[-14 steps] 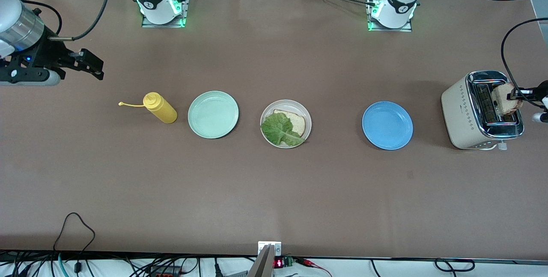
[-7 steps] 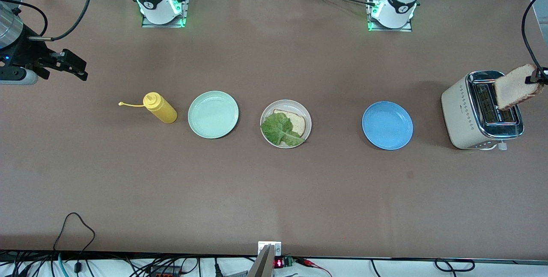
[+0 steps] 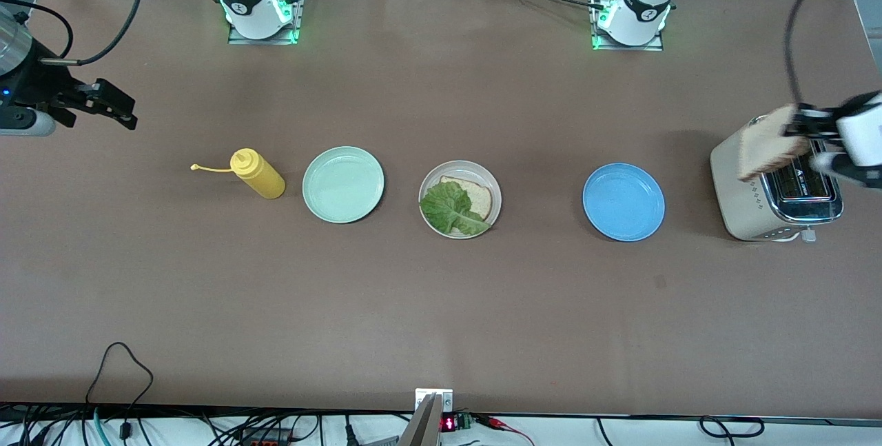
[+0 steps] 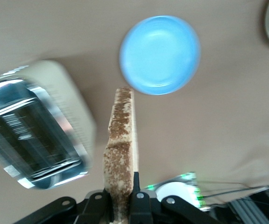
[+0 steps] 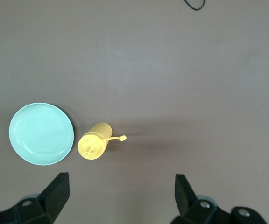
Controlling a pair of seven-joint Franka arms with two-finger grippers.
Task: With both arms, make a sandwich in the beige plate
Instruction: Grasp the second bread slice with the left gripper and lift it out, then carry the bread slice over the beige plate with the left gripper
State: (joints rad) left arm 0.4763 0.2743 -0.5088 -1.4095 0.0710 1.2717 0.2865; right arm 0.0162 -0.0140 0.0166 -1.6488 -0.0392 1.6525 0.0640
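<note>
Beige plate (image 3: 428,185), frame centre: bread slice (image 3: 477,197) and lettuce (image 3: 449,208) laid, top missing; left gripper (image 3: 792,130) clamps second bread slice (image 3: 768,151) above toaster (image 3: 741,198), right edge; right gripper (image 3: 110,103) idles agape, upper left

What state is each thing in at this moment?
left hand: shut on the bread slice, over the toaster
bread slice: held, clear of the slots
toaster: upright, visible slots empty
beige plate: holds a bread slice topped with lettuce
blue plate: empty
mint-green plate: empty
mustard bottle: upright, cap open
right hand: open, waiting
</note>
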